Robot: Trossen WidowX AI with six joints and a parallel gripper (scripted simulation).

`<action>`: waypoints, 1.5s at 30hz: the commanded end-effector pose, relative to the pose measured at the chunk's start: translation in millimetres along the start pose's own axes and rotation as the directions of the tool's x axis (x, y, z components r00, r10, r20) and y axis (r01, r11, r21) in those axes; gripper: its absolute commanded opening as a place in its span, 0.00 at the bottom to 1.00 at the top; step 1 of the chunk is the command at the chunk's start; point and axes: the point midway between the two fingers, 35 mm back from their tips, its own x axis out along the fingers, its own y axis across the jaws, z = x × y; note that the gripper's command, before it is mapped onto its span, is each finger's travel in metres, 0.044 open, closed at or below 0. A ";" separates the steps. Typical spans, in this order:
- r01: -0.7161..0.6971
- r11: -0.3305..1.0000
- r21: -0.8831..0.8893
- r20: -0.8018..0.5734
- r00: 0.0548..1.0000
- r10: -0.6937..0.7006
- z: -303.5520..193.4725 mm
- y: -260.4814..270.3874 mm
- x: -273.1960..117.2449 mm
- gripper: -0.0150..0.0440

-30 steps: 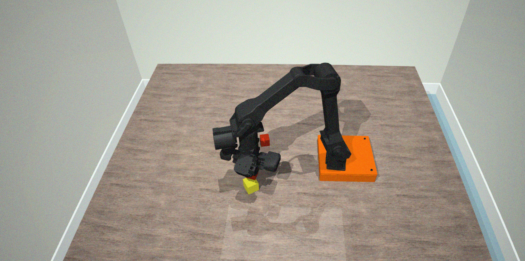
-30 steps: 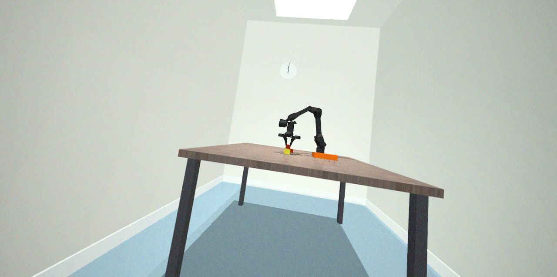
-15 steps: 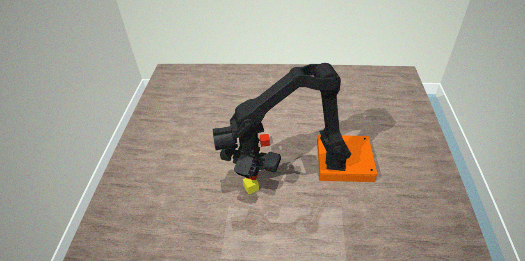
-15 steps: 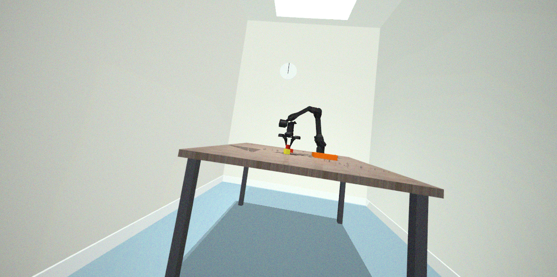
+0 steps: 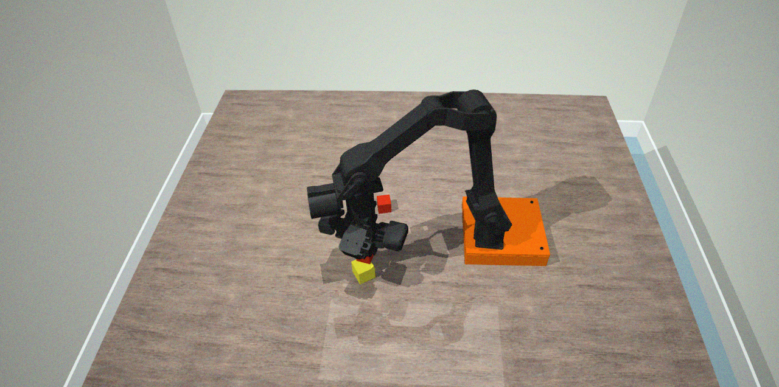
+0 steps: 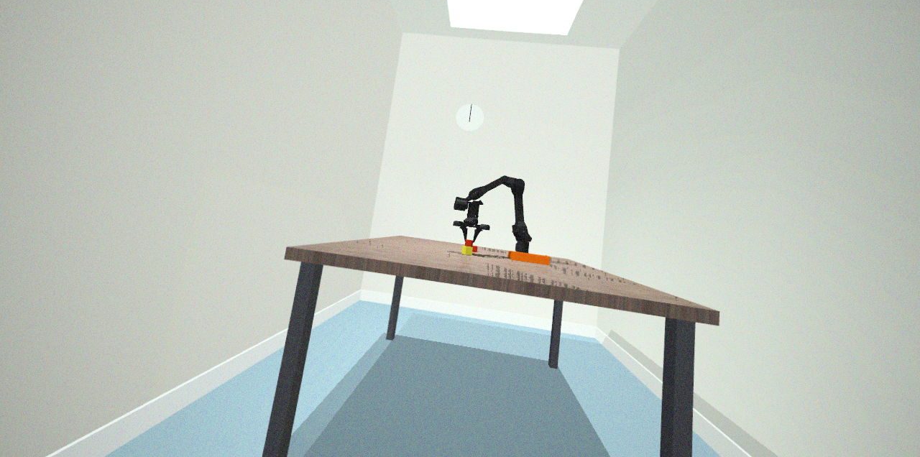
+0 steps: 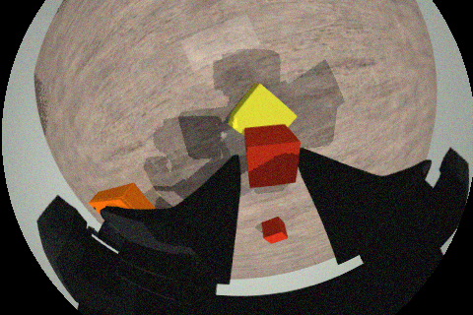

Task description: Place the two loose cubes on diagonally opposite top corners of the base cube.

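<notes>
The yellow base cube stands on the table, turned like a diamond in the wrist view. One red cube appears level on the yellow cube's top, over its corner toward the back; their contact is hidden. My gripper is open around this red cube, with a thin gap beside the left finger in the wrist view. The fingertips are hidden in the top view. The other red cube lies on the table behind the yellow cube.
The arm's orange base block is on the table to the right in the top and exterior views. The arm reaches from it over the cubes. Shadows of the arm fall around the yellow cube.
</notes>
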 end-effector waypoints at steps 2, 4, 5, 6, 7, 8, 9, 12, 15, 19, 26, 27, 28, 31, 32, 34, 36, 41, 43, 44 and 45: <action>0.006 1.000 0.001 0.004 1.000 -0.006 0.7 -1.2 -8.7 0.60; 0.006 1.000 0.001 0.004 1.000 -0.006 0.6 -1.2 -10.3 0.60; 0.006 1.000 0.001 0.004 1.000 -0.006 0.6 -1.2 -11.3 0.60; 0.006 1.000 0.001 0.004 1.000 -0.006 0.6 -1.2 -12.3 0.60; 0.006 1.000 0.001 0.004 1.000 -0.006 0.6 -1.2 -13.3 0.60; 0.006 1.000 0.001 0.004 1.000 -0.006 0.6 -1.2 -14.4 0.60; 0.006 1.000 0.001 0.004 1.000 -0.006 0.6 -1.2 -15.4 0.60; 0.006 1.000 0.001 0.004 1.000 -0.006 0.6 -1.2 -18.4 0.60; 0.006 1.000 0.001 0.004 1.000 -0.006 0.6 -1.2 -21.4 0.60; 0.006 1.000 0.001 0.004 1.000 -0.006 0.6 -1.2 -25.4 0.60; 0.006 1.000 0.001 0.004 1.000 -0.006 0.5 -1.2 -29.6 0.60; 0.006 1.000 0.001 0.004 1.000 -0.006 0.5 -1.2 -29.6 0.60; 0.006 1.000 0.001 0.004 1.000 -0.006 0.5 -1.2 -29.6 0.60; 0.006 1.000 0.001 0.004 1.000 -0.006 0.5 -1.2 -29.6 0.60; 0.000 1.000 0.008 0.000 1.000 0.000 -0.9 -0.4 -27.1 0.65; 0.000 0.995 0.104 0.000 1.000 0.000 -7.3 -3.4 -28.3 0.70; 0.000 0.969 0.247 0.000 1.000 0.000 -17.2 -7.7 -30.3 0.70; 0.000 0.818 0.576 0.001 1.000 0.000 -42.5 -16.8 -35.3 0.70; 0.000 0.725 0.688 0.001 1.000 0.000 -52.8 -19.7 -37.2 0.70; 0.000 0.673 0.739 0.001 1.000 -0.001 -58.0 -21.0 -38.2 0.70; 0.000 0.618 0.786 0.001 1.000 -0.001 -63.2 -22.2 -39.2 0.70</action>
